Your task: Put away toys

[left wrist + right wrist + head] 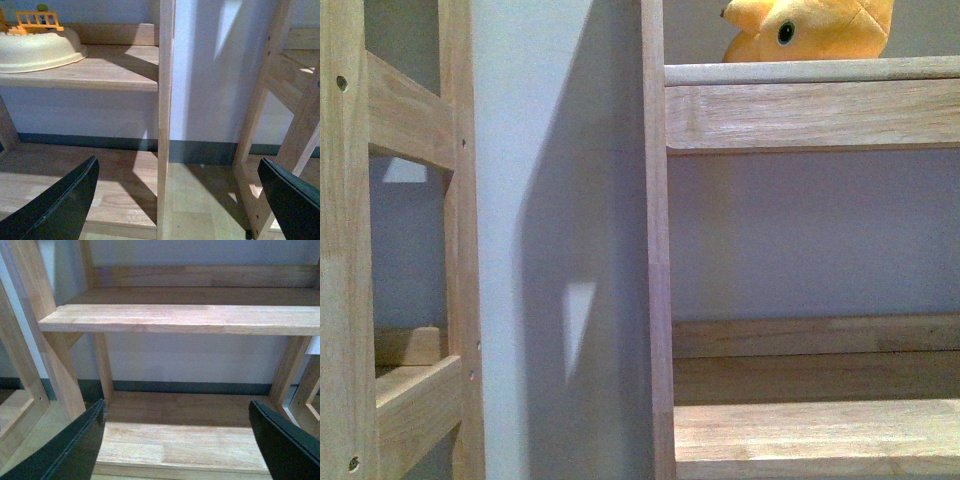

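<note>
An orange-yellow plush toy (810,28) with a black bead eye lies on a wooden shelf (810,72) at the top right of the front view; its upper part is cut off by the frame edge. Neither arm shows in that view. My left gripper (180,200) is open, with nothing between its dark fingers (65,200), and faces a shelf upright (165,125) low above the floor. My right gripper (177,440) is open and holds nothing, in front of the bare lower boards (185,447) of a wooden shelf unit.
A cream bowl-shaped tub (40,47) with a small orange fence piece (37,20) on top of it stands on a shelf board in the left wrist view. A second wooden frame (410,240) stands left of the white wall (555,200). A dark skirting strip (190,387) runs along the wall.
</note>
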Controlling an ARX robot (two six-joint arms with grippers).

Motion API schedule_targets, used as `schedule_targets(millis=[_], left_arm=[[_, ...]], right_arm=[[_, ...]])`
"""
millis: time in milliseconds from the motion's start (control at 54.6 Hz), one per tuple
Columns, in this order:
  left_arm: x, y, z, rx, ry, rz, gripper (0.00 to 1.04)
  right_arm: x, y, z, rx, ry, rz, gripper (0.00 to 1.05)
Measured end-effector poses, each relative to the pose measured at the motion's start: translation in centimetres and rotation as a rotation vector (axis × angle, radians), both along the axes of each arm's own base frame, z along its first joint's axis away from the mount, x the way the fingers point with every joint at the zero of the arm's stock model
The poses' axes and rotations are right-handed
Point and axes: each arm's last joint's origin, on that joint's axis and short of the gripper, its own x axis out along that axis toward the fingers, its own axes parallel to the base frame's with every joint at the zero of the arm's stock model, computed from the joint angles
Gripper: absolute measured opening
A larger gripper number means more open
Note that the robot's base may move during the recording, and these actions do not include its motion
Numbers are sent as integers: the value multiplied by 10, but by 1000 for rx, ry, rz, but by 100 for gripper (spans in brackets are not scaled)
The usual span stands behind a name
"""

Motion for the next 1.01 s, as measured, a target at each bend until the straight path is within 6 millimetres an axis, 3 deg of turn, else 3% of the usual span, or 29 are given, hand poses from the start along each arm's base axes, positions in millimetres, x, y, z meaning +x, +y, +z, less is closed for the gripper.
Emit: schedule_targets(millis=[92,1008], left_arm=[[0,0,0,0,0,0,98],[0,0,0,0,0,0,98]], right_arm=[[0,0,0,0,0,0,100],[0,0,0,0,0,0,98]])
